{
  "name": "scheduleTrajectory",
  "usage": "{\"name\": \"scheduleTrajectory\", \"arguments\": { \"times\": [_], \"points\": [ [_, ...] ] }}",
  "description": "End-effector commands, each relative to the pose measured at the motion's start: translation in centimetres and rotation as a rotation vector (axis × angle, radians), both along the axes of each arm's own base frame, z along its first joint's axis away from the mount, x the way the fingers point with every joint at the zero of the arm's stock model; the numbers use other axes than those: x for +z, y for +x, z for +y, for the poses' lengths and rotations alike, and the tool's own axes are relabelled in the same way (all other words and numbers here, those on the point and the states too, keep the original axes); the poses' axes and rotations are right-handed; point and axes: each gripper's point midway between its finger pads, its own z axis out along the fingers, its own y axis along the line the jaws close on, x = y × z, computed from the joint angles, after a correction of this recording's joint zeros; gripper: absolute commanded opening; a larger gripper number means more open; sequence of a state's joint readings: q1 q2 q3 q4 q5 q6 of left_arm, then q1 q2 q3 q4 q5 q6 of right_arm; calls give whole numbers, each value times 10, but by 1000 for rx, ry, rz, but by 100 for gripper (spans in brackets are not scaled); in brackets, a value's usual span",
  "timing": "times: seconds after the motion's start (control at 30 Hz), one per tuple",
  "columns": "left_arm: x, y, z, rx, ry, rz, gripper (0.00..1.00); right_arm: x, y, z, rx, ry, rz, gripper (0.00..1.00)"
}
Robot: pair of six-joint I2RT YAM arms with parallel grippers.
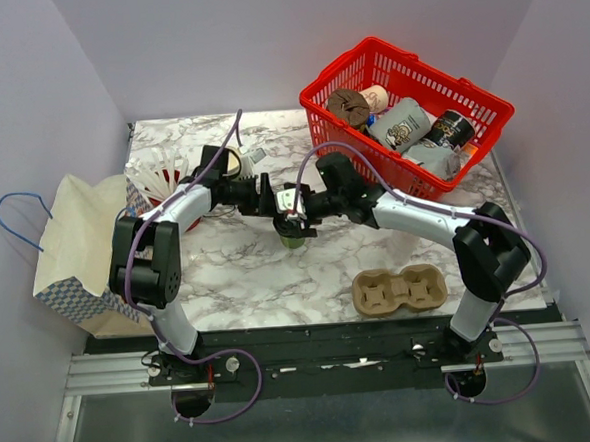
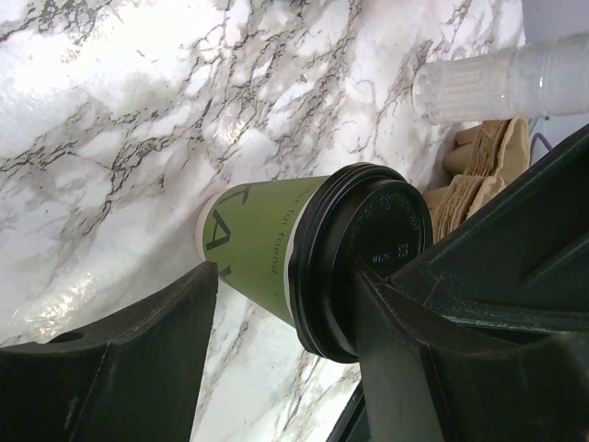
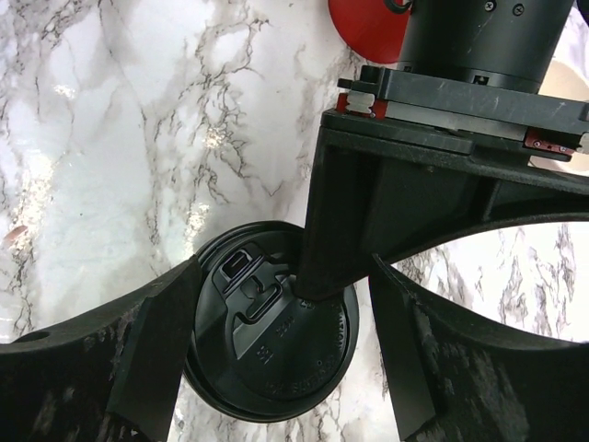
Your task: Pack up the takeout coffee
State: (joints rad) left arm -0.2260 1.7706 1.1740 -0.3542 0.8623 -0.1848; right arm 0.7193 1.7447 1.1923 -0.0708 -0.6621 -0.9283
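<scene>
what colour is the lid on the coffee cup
Black. The lid sits on an olive-green cup and shows best in the right wrist view.

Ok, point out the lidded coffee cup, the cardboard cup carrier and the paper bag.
coffee cup (image 2: 262, 244): left wrist view, on its green wall.
cup carrier (image 1: 400, 290): top external view, on the ridge between its wells.
paper bag (image 1: 76, 239): top external view, on its cream panel.

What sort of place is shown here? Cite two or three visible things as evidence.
Probably a robot lab cell staged as a takeout-packing counter: plain lilac walls box in a marble-pattern tabletop, and props include a red plastic basket, a brown moulded cardboard cup carrier and a cream paper bag.
</scene>
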Motion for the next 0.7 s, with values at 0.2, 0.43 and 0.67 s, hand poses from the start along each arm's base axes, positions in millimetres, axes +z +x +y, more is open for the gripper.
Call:
{"name": "scheduleTrajectory", "arguments": {
  "times": [0.2,0.43,0.67],
  "points": [
    [19,5,-5,20,-55,-86,68,-60,8,-42,-209,-160,392,89],
    [11,1,-1,1,-17,-79,66,-29,-7,-32,-141,-92,572,96],
    [36,6,-7,-5,-73,-140,67,-26,-4,-33,-151,-103,570,97]
  ]
}}
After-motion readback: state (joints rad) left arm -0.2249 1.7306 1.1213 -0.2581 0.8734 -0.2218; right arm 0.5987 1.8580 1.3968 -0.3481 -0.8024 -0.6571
